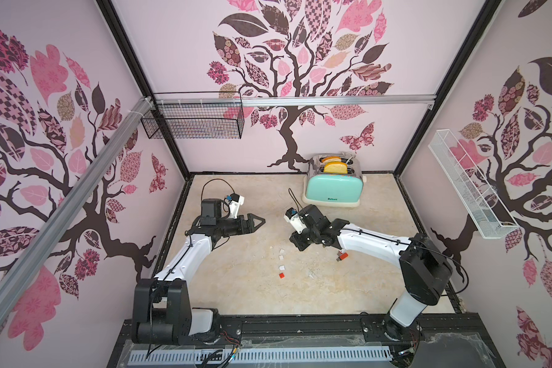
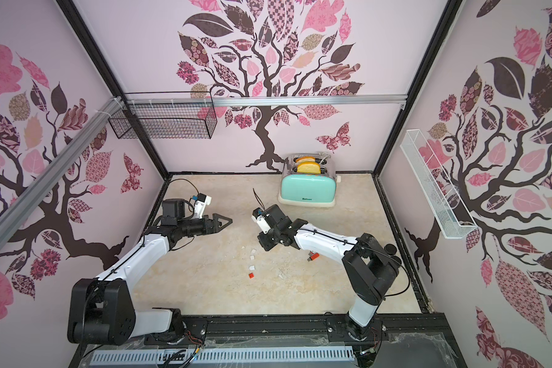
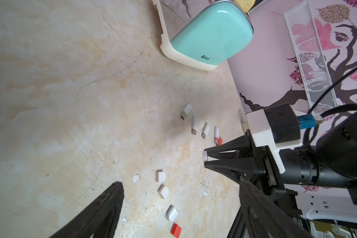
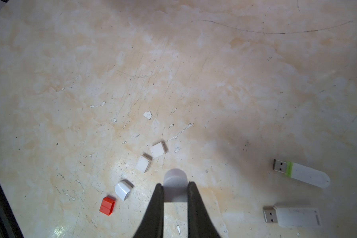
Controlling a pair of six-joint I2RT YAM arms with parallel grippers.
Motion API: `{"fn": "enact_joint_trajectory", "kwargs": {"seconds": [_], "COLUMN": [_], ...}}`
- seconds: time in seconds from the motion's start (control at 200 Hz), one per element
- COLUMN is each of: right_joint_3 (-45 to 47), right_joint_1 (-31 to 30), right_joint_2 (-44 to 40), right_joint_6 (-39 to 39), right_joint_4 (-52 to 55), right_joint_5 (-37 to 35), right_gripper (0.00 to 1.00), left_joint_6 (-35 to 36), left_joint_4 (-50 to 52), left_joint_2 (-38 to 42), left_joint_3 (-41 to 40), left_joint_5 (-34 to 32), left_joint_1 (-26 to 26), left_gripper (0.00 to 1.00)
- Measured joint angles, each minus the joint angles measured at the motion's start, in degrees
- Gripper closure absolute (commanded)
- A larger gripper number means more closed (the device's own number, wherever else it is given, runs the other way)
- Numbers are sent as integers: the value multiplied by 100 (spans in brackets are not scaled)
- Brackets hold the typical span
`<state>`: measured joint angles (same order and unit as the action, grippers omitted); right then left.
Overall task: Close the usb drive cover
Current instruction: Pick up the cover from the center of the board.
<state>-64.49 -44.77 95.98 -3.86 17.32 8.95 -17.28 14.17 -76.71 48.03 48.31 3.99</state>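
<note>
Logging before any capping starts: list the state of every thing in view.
Left end effector, open, empty.
Right end effector, shut on a rounded cap.
Green drive, uncapped.
White drives, all three uncapped.
Red drive, uncapped.
Red cap, loose.
Loose white caps, three, off their drives.
Toaster, upright, bread in both slots.

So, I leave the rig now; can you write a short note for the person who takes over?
Left end effector: open, empty.
Right end effector: shut on a rounded white cap.
Green-banded drive and white drives lie uncapped; red cap and three white caps lie loose.
Done: one cap picked up.
Left to do: fit it on a drive, probably the green-banded one.
</note>
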Motion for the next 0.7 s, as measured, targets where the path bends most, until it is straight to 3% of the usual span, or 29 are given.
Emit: {"fn": "enact_joint_trajectory", "kwargs": {"seconds": [0.4,0.7], "right_joint_3": [831,975], "right_joint_1": [-122,-304], "right_joint_2": [-472,-520], "right_joint_6": [-850,-1082], "right_joint_4": [-1655,-2162], "right_joint_5": [669,844], "right_gripper": [84,84], "left_joint_6": [-142,-225], "left_joint_4": [-125,-153], "left_joint_2": [-72,-129], "left_joint_3": [-15,-20], "left_joint_5": [612,684], "left_joint_1": [431,614], "left_gripper": [19,39]}}
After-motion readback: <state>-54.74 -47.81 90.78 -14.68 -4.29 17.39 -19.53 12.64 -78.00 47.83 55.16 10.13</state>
